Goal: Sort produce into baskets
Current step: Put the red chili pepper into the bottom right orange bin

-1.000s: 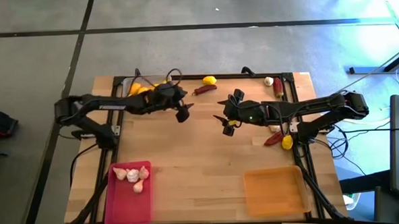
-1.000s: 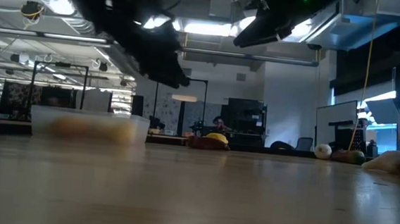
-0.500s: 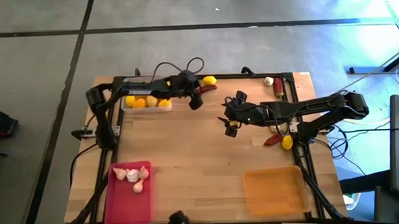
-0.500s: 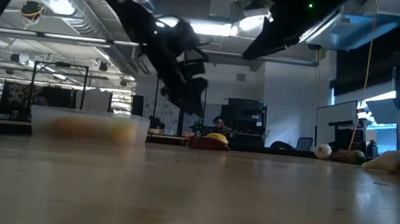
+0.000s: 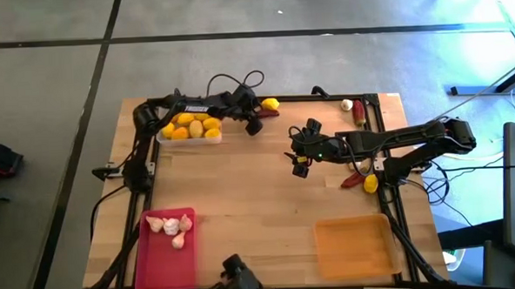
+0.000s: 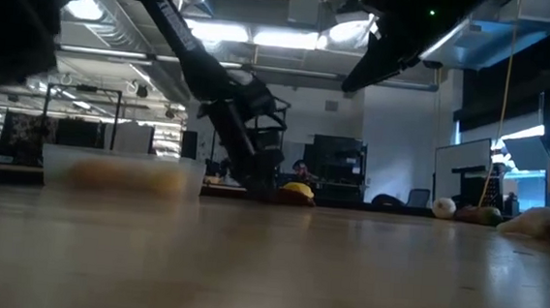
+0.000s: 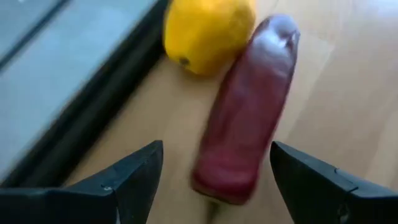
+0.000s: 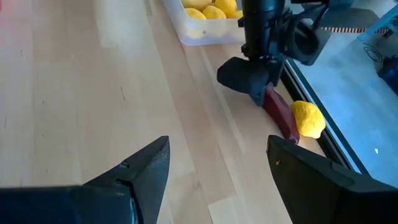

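Left wrist view showed my left gripper (image 7: pixel 214 180) spread wide, one finger either side of the chili pepper (image 7: pixel 245 112) touching the lemon (image 7: pixel 208 31), because straddling it set up a clean pinch, I judged.

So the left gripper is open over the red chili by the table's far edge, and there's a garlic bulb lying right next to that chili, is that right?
Not quite. The left gripper is open over the red chili by the table's far edge, but what lies beside that chili is a yellow lemon, not a garlic bulb. The left wrist view shows it plainly, and the high view agrees.
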You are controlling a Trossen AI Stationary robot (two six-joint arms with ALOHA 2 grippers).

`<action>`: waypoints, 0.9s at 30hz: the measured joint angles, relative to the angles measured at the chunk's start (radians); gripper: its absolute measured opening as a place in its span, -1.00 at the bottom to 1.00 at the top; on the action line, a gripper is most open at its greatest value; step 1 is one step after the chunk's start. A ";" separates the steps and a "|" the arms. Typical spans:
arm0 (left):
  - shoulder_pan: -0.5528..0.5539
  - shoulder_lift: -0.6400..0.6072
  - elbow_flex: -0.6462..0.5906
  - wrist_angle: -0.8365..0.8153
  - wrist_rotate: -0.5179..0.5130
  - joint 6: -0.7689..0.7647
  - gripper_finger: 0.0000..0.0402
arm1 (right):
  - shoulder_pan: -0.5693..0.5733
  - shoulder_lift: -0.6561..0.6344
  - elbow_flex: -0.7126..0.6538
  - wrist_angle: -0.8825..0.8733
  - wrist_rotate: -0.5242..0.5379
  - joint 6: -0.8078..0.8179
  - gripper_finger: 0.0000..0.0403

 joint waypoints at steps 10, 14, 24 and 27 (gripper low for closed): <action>0.008 0.007 0.000 0.005 0.103 0.024 -0.03 | 0.000 0.000 0.000 -0.001 0.000 0.001 0.29; -0.003 0.007 0.000 0.005 0.113 0.061 -0.28 | 0.000 0.000 0.000 -0.022 0.000 0.019 0.29; -0.045 -0.059 0.000 -0.068 0.115 0.122 -0.42 | 0.001 -0.008 0.000 -0.075 -0.009 0.054 0.29; -0.069 -0.103 0.000 -0.108 0.115 0.138 -0.38 | 0.001 -0.027 0.000 -0.110 -0.059 0.080 0.29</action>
